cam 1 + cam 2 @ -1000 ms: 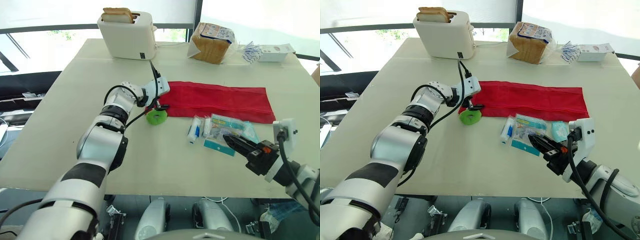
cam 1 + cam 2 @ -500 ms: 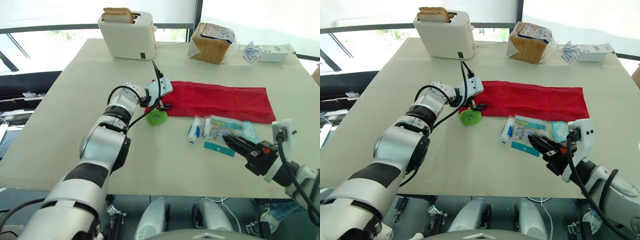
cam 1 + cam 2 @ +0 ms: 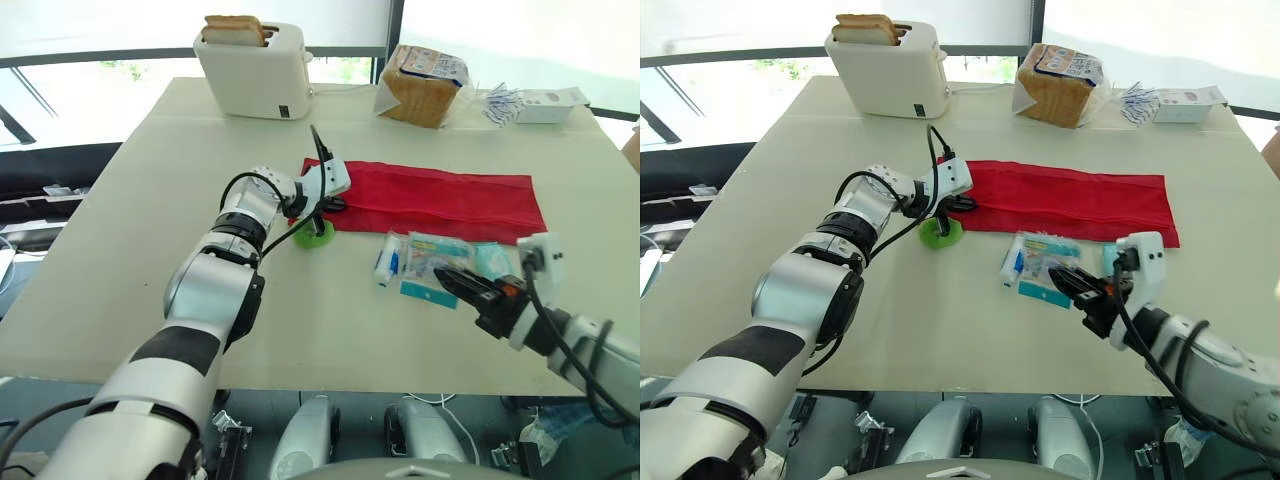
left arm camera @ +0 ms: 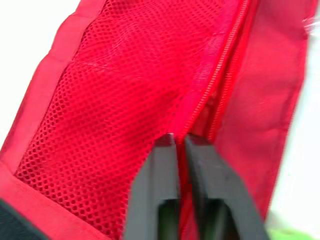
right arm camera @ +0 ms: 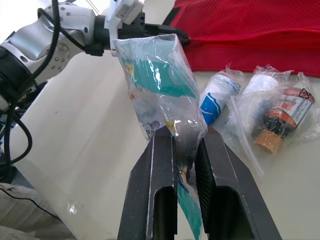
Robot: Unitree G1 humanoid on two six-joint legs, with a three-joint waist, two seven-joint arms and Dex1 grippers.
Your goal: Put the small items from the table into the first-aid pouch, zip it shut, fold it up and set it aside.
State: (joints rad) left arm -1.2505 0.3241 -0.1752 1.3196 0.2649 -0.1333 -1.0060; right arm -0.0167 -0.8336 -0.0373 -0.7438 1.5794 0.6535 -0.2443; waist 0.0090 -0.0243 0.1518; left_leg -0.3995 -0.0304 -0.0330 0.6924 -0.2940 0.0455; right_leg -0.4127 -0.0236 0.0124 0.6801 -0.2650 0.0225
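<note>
Pouch (image 3: pixel 440 198) long axis L-R across tabletop (image 3: pixel 110 230), L end effector (image 4: pixel 181 141) pinching its left end, R end effector (image 5: pixel 186 135) clamping packet (image 5: pixel 155 70)

text: none readable | bread bag (image 3: pixel 428 75) label, packet (image 5: pixel 155 75) print: illegible

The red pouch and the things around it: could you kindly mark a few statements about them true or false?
1. The right hand grips a clear packet. True.
2. The green roll lies inside the red pouch. False: it lies on the table, beside the pouch's left end.
3. The toaster holds bread slices. True.
4. The left hand is over the bagged loaf. False: it is at the pouch's left end, on the mesh.
</note>
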